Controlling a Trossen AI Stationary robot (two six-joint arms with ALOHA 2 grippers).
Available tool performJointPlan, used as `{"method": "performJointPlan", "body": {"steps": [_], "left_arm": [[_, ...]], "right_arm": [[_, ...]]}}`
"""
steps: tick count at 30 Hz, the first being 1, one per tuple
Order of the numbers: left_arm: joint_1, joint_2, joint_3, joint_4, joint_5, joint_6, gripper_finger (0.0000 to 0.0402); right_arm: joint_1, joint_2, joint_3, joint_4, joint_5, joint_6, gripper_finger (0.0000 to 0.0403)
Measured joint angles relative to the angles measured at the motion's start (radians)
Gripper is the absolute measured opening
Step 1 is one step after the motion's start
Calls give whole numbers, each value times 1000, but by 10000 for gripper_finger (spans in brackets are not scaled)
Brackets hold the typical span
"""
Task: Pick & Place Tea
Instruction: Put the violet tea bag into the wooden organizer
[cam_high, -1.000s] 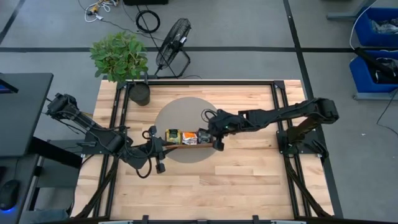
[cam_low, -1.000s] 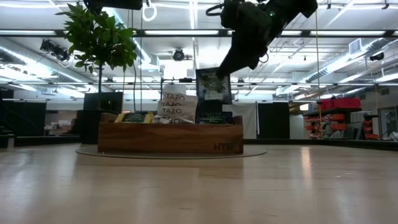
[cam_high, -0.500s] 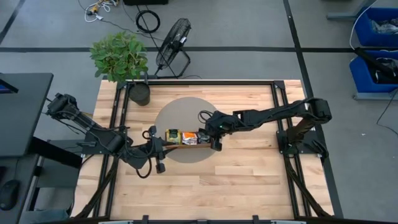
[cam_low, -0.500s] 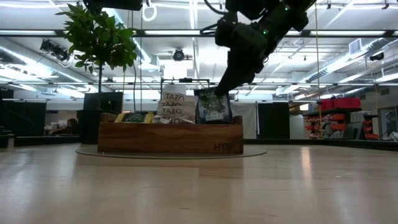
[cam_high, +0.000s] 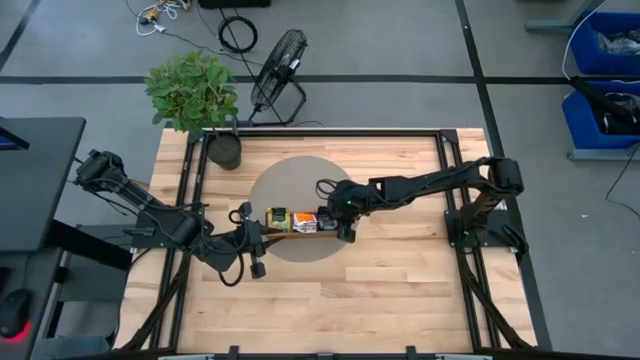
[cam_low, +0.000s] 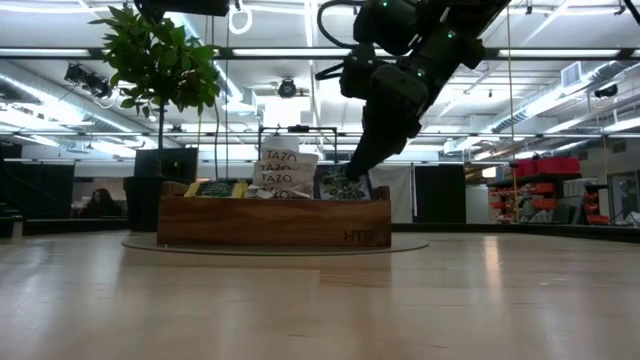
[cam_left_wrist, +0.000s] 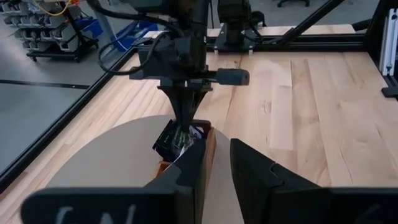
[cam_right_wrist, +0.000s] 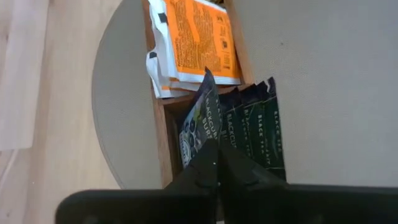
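A long wooden tray (cam_low: 272, 220) lies on a round grey mat (cam_high: 290, 180). It holds yellow-green sachets (cam_low: 215, 188) at its left end, orange-and-white ones (cam_right_wrist: 193, 43) in the middle and dark navy ones (cam_right_wrist: 252, 127) at its right end. My right gripper (cam_low: 353, 168) slants down over the right end, shut on one more dark navy tea sachet (cam_right_wrist: 202, 127). That sachet's lower part is down inside the tray. My left gripper (cam_left_wrist: 217, 168) hovers well above the tray's left end. My right gripper pinches the navy sachet by its upper edge (cam_right_wrist: 209, 152) between its two fingers, slanting down from above and from the table's right. The sachet hangs upright below the fingers, turned a little askew, beside the other navy sachets. My left gripper stands clear above the tray near the left end. It comes nearly level from the table's left. The tray rests flat on the mat.
A potted plant (cam_high: 195, 95) stands at the table's far left corner, and a floor fan (cam_high: 278, 75) is behind the table. Black frame rails (cam_high: 445, 180) run along the table's edges. Bare wood (cam_high: 380, 290) lies toward the near edge.
My right gripper has gone down and a little toward the table's left with the navy sachet. The sachet hung clear above the tray's right end and now sits partly inside it, behind the tray's front wall.
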Motion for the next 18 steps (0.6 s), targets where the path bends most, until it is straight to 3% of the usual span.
{"method": "performJointPlan", "body": {"steps": [18], "left_arm": [[0, 0, 0, -4, 0, -2, 78]], "right_arm": [[1, -45, 0, -95, 0, 42, 121]]}}
